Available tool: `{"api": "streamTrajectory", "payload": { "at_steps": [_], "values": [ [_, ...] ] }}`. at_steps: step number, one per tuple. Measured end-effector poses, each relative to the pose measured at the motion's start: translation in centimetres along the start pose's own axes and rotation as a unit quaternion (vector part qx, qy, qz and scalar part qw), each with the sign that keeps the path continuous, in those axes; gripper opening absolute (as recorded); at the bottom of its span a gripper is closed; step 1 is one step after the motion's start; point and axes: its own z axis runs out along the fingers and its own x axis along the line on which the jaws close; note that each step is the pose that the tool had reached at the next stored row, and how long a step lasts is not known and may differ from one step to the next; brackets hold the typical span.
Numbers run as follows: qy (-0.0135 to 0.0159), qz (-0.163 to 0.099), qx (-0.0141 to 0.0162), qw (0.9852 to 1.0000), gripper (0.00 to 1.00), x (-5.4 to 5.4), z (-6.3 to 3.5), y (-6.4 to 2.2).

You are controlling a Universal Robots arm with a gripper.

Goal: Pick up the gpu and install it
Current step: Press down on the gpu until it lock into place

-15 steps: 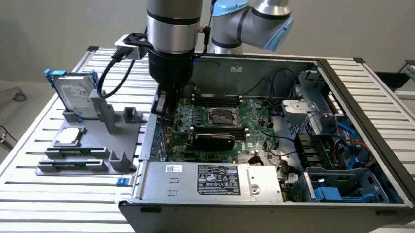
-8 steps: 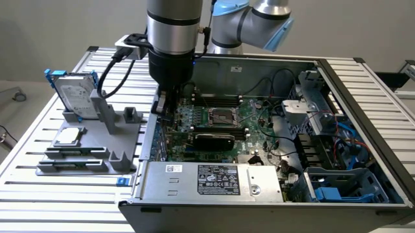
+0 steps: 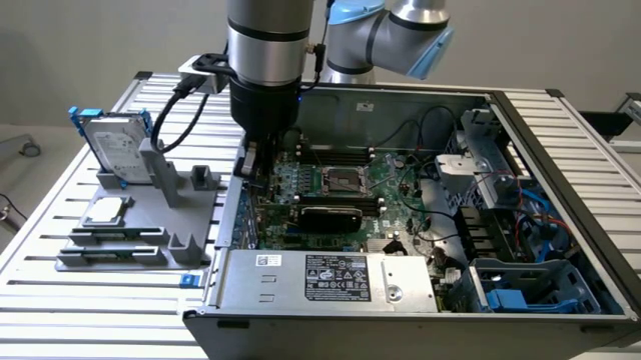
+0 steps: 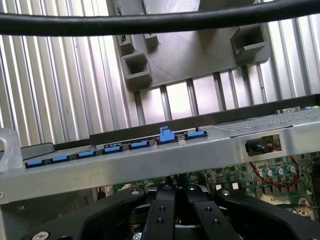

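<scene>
Black gripper (image 3: 251,166) is down at the edge of the open PC case (image 3: 561,187) on the exterior view's left, fingers pressed together with nothing between them as far as I can see. From the wrist view the two fingers (image 4: 165,212) sit tight side by side just above the motherboard (image 4: 280,175), right behind the case's metal wall with its row of blue slot clips (image 4: 115,148). One clip (image 4: 165,135) sticks up higher than the others. The gpu (image 3: 329,217) with its glossy black cover looks seated on the green motherboard, just below the CPU socket (image 3: 338,180) and close to the gripper but not touching it. Outside the case, a grey parts holder (image 3: 140,225) sits on the slatted aluminium table (image 3: 60,195), with a silver hard drive in a blue frame (image 3: 112,146) standing upright in it and a CPU chip (image 3: 107,211) lying flat
</scene>
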Motion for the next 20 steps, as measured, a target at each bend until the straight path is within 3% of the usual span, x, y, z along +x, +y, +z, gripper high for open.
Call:
{"api": "streamTrajectory", "payload": {
  "at_steps": [5, 13, 16, 20],
  "values": [
    [0.0001, 0.0, -0.0009, 1.0, 0.11, 0.0, -0.48, -0.22],
    [0.0001, -0.001, -0.0007, 1.0, 0.11, -0.3, -0.84, -1.5],
    [-0.0007, -0.005, 0.0025, 1.0, 0.11, -0.3, -0.88, -1.82],
    [-0.0044, -0.01, 0.0098, 0.9999, 0.11, -0.4, -0.91, -2.14]
  ]
}}
